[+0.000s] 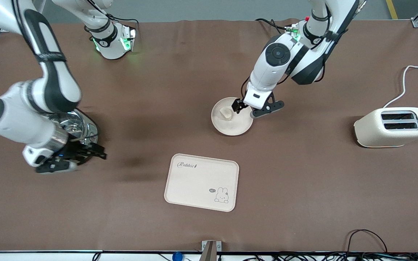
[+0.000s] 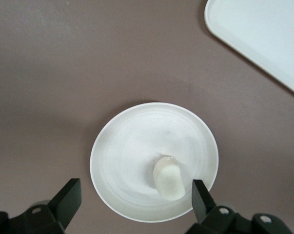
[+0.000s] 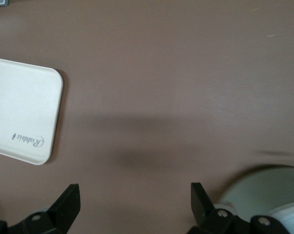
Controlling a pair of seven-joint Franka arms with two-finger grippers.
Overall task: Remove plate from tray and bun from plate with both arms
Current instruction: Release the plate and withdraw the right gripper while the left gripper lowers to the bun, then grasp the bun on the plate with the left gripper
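Hovering over the plate (image 1: pixel 232 121), the left claw (image 1: pixel 247 108) has its fingers spread wide and grips nothing. In the left wrist view the two black fingertips (image 2: pixel 68 195) stand apart, one over the bench just outside the plate's rim and the other over the rim, with the bun (image 2: pixel 168 178) between them and closer to the finger over the rim.

The plate rests flat on the brown bench (image 1: pixel 158 90), about midway between the arms' two ends and farther from the front camera than the tray (image 1: pixel 201 182). The bun sits on the plate, off centre, toward the right arm's end. Plate and tray are apart, with bare bench between them; no part of the plate overlaps the tray.

The tray is rectangular, cream, with a rabbit drawing in one corner and the word "Rabbit" in another. It carries nothing.

The right claw (image 1: pixel 82 154) hangs toward the right arm's end of the bench, over a shiny metal vessel (image 1: pixel 76 125) that is partly hidden by the arm. Its fingers are also parted and hold nothing, as the right wrist view confirms: bare bench shows between the fingertips (image 3: pixel 68 202), with a corner of the tray visible farther off.

A cream two-slot toaster (image 1: pixel 392 127) stands at the left arm's end of the bench, well apart from the plate.
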